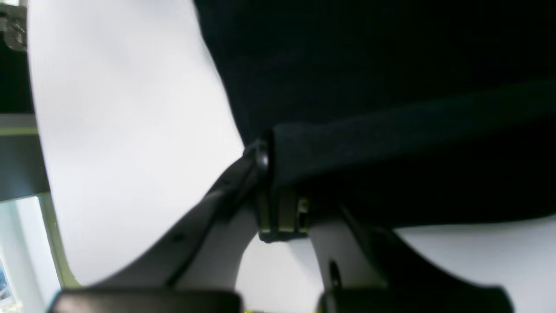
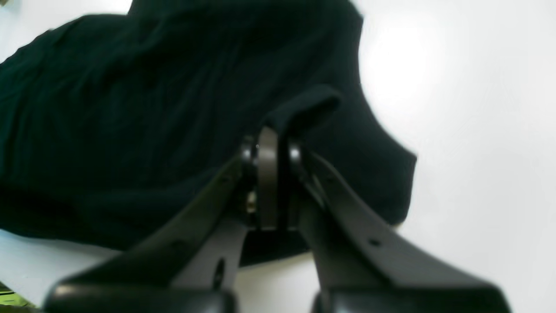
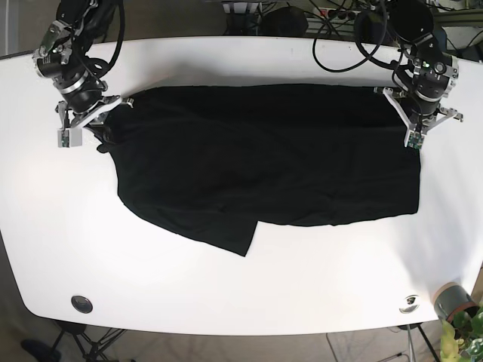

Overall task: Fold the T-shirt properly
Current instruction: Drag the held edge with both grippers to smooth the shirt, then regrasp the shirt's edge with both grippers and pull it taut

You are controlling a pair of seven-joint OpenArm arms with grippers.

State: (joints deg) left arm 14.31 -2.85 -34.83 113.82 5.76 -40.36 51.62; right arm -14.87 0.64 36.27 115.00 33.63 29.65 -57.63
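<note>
A black T-shirt (image 3: 264, 158) lies spread wide across the white table (image 3: 226, 294), with a loose flap at its near edge. My left gripper (image 3: 414, 140), on the right in the base view, is shut on the shirt's right edge. In the left wrist view the gripper (image 1: 265, 158) pinches a fold of the dark cloth (image 1: 369, 87). My right gripper (image 3: 103, 140), on the left in the base view, is shut on the shirt's left edge. In the right wrist view the gripper (image 2: 269, 143) clamps a raised fold of the cloth (image 2: 130, 108).
Cables (image 3: 339, 23) lie along the table's back edge. A black round disc (image 3: 81, 303) sits near the front left corner and a small metal fitting (image 3: 410, 302) near the front right. A potted plant (image 3: 456, 313) stands off the front right corner.
</note>
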